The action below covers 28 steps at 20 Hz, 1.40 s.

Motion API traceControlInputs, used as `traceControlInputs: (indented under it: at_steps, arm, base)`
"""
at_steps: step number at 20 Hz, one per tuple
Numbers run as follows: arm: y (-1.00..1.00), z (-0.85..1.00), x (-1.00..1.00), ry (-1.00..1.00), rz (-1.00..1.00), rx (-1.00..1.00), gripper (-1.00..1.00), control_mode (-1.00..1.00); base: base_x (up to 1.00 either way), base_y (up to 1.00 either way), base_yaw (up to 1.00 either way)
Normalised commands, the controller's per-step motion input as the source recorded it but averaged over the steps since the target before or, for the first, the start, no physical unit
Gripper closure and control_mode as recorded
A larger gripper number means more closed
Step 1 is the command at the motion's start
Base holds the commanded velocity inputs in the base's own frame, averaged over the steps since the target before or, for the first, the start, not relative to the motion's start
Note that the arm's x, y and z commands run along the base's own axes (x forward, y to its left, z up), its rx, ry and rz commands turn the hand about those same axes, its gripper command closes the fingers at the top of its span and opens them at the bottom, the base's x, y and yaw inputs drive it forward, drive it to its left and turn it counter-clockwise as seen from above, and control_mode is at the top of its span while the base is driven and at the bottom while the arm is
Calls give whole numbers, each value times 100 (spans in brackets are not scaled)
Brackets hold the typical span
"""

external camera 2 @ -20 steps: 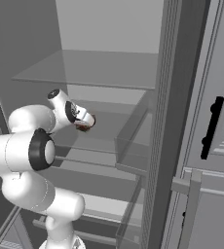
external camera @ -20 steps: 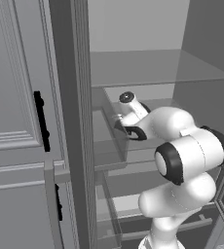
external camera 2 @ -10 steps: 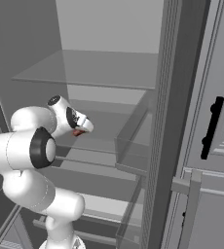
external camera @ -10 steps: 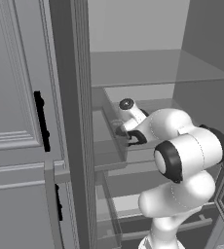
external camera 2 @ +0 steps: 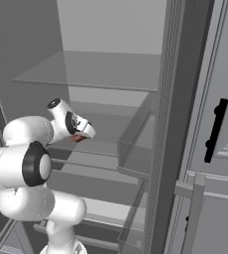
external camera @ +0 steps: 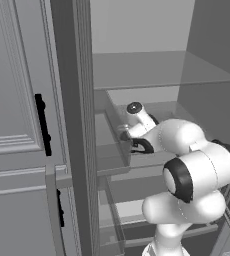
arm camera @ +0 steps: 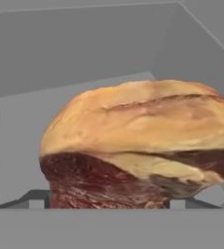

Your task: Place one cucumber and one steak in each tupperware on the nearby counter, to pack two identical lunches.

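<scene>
Gripper [external camera 2: 80, 134]: jaws set wide to either side of the steak; the finger tips lie low at the bottom of the hand view, largely hidden behind the meat, so contact with it cannot be told. Seen at left centre of the right base view, at the end of the white arm.

Steak [arm camera: 138, 146]: thick raw cut, dark red marbled flesh below, a pale tan fat cap above. It takes up the centre and right of the hand view, hard up against the camera. In the right base view a small reddish patch of it shows just under the gripper, left of centre.

Shelf [external camera 2: 111, 148]: clear glass fridge shelf, middle of the right base view, directly beneath the gripper and steak.

Upper shelf [external camera: 152, 70]: second glass shelf, upper centre of the left base view, above the arm.

Fridge interior [arm camera: 84, 44]: plain grey walls, behind the steak in the hand view.

Cabinet door [external camera: 17, 125]: grey panelled door with black handle, left of the left base view.
</scene>
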Motion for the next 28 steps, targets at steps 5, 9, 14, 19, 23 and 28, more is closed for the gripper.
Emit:
traceControlInputs:
  at_steps: [5,9,14,19,23,28]
  arm:
    - [-44,50,-78,1,4,8,100,-100]
    - [-33,78,-79,10,19,6,100,-100]
    - [-11,55,-96,16,22,2,100,-100]
    - [0,52,-82,18,13,0,100,-100]
    - [0,52,-65,19,10,0,100,-100]
    - [0,23,-93,5,8,0,100,-100]
  base:
    - [0,0,0]
    - [0,0,0]
    - [0,0,0]
    - [0,0,0]
    - [0,0,0]
    - [0,0,0]
